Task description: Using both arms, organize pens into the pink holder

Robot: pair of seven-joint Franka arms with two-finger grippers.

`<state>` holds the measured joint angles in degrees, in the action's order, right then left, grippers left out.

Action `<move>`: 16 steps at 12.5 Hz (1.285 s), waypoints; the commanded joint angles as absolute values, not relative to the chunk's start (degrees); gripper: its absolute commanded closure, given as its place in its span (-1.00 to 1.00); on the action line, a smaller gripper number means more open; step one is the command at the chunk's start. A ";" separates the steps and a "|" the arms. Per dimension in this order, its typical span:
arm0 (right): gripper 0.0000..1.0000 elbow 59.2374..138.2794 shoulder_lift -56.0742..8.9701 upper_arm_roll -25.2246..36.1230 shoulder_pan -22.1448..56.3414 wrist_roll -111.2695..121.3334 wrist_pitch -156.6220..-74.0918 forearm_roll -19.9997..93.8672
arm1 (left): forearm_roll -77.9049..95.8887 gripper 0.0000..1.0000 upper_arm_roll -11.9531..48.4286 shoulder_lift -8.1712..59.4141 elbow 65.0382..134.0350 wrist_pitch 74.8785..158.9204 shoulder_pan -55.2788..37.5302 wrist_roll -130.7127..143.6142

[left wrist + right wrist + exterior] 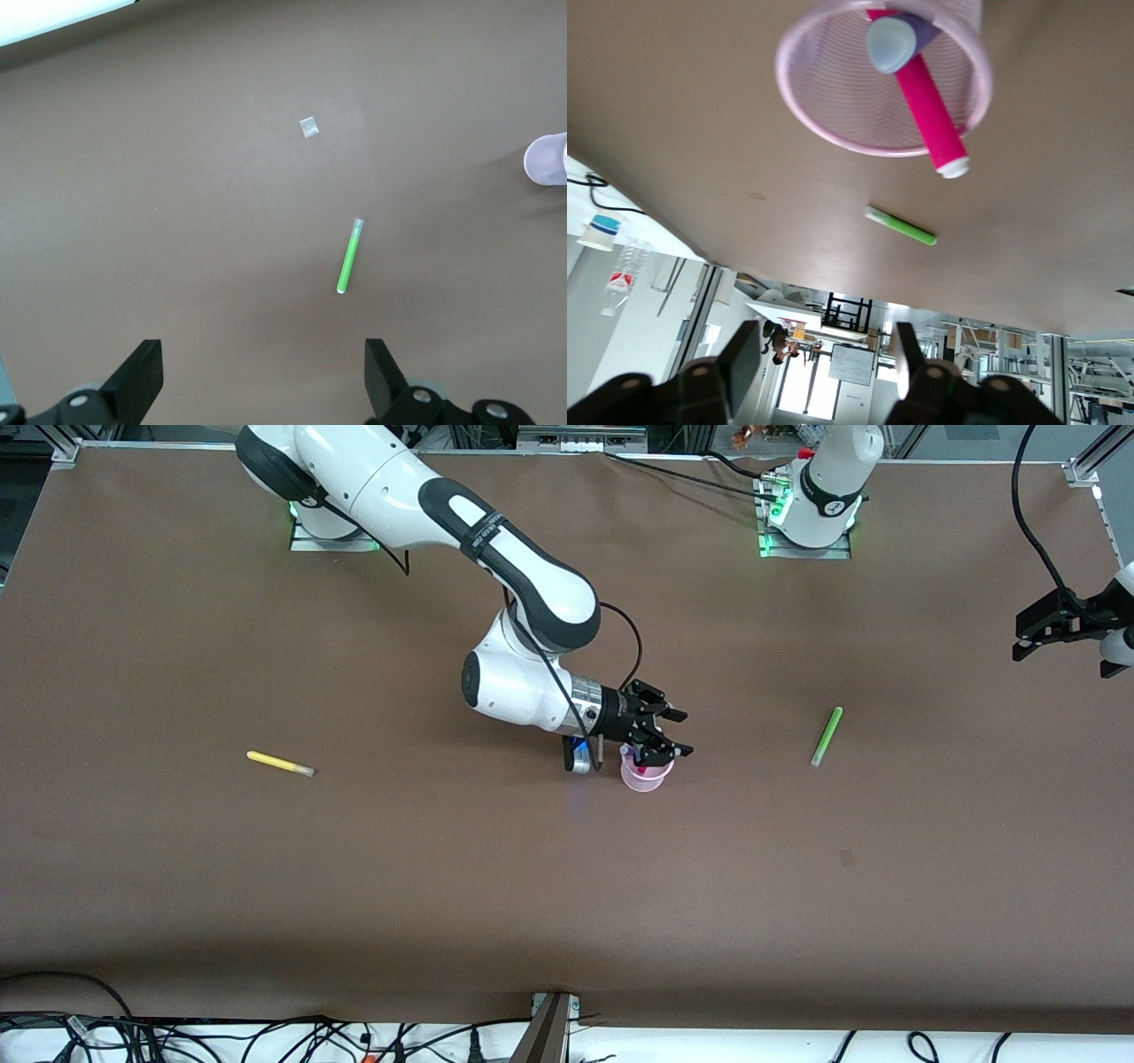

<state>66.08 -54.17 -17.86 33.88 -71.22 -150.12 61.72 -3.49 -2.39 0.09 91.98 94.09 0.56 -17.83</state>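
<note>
Standing upright near the middle of the table [354, 886], the pink holder [643, 776] held two pens: a magenta pen [926, 106] leaning against its rim with one end poking out, and a dark purple pen [899, 40] beside it, seen end-on in the right wrist view. Directly over the holder's mouth hung the right gripper [657, 746], its fingers [742, 354] spread apart and gripping nothing, the magenta pen lying free below them. A light green pen [827, 737] lay flat on the table toward the left arm's end, well apart from the holder. Over that end of the table waited the left gripper [1045, 631], up in the air, its fingers [142, 376] released wide and empty, with the green pen on the table below and ahead of them. A yellow pen [280, 763] lay flat toward the right arm's end, well apart from both grippers. A small pale square patch [308, 127] marked the table near the green pen.
</note>
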 commanded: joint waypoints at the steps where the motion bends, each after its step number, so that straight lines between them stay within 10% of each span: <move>1: -0.98 66.09 -51.78 -17.84 31.83 -71.45 -147.32 58.47 | -5.10 -1.00 -1.24 -1.41 93.60 93.35 -0.35 -16.97; 12: -1.00 75.75 -31.49 -0.11 28.74 -51.63 -116.14 34.92 | -1.32 -1.00 -1.14 -0.44 91.49 91.23 -0.44 -11.51; 16: -1.00 95.91 -11.84 5.35 28.74 -35.38 -110.39 27.80 | -1.32 -1.00 -1.58 -0.44 91.49 90.18 -0.26 -11.60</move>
<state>80.24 -24.92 3.97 28.36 -42.29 -109.94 31.32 -2.11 -1.35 -0.15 91.99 91.45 -0.53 -11.88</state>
